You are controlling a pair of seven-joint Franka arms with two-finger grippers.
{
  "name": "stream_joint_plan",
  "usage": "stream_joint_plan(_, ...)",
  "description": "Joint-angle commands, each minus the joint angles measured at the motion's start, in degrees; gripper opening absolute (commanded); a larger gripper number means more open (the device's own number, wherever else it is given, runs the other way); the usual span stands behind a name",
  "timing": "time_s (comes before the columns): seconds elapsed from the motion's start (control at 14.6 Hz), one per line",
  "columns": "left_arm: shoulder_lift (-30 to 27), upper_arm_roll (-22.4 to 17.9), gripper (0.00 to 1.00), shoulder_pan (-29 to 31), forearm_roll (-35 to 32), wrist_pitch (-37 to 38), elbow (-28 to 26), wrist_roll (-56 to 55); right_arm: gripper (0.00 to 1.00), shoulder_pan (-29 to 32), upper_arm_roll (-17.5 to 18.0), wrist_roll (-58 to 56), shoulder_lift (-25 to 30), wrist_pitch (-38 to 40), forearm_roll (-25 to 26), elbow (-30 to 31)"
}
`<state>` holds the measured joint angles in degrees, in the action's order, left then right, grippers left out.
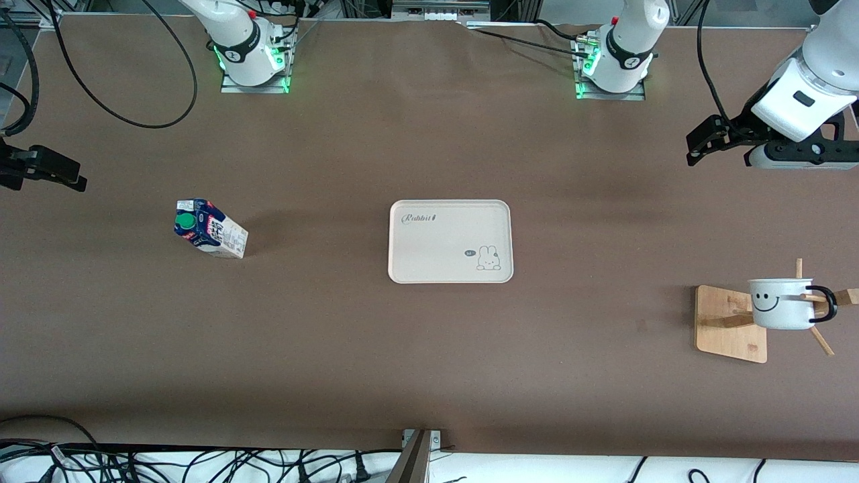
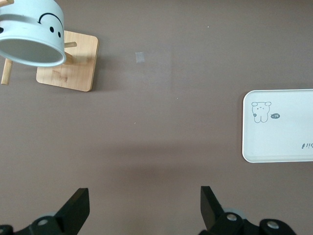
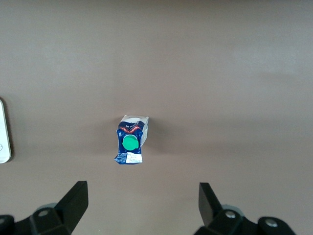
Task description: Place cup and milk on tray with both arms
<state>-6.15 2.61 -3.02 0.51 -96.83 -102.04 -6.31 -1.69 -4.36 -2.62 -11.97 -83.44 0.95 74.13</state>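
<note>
The cream tray (image 1: 436,248) lies flat at the table's middle. The milk carton (image 1: 209,228), blue and white with a green cap, stands toward the right arm's end. The white smiley cup (image 1: 782,303) hangs by its black handle on a wooden peg rack (image 1: 728,329) toward the left arm's end. My left gripper (image 1: 698,144) is open and empty, up in the air; its wrist view shows the cup (image 2: 32,32), the rack (image 2: 68,61) and the tray (image 2: 283,142). My right gripper (image 1: 74,178) is open and empty, with the milk (image 3: 131,140) in its wrist view.
The brown table runs wide between the objects. Both arm bases (image 1: 251,54) stand along the table's edge farthest from the front camera. Loose cables (image 1: 201,463) lie off the table's near edge. A sliver of the tray's rim (image 3: 4,132) shows in the right wrist view.
</note>
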Motion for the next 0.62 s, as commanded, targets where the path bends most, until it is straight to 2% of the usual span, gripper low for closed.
stream_joint_plan(0.0,-0.18,0.21,1.00,0.39,0.90,-0.20,0.53,-0.28,1.00,-0.07,0.05,-0.28,0.54,1.95,-1.04,0.40)
stream_joint_plan(0.34,0.00,0.21,1.00,0.39,0.72,-0.73,1.40,-0.20,1.00,-0.42,0.23,-0.19,-0.50,11.09,-1.04,0.49)
stream_joint_plan(0.55,0.35,-0.06,1.00,0.47,0.72,-0.47,2.11,-0.20,1.00,-0.34,0.23,-0.19,-2.70,12.17,-0.95,0.84)
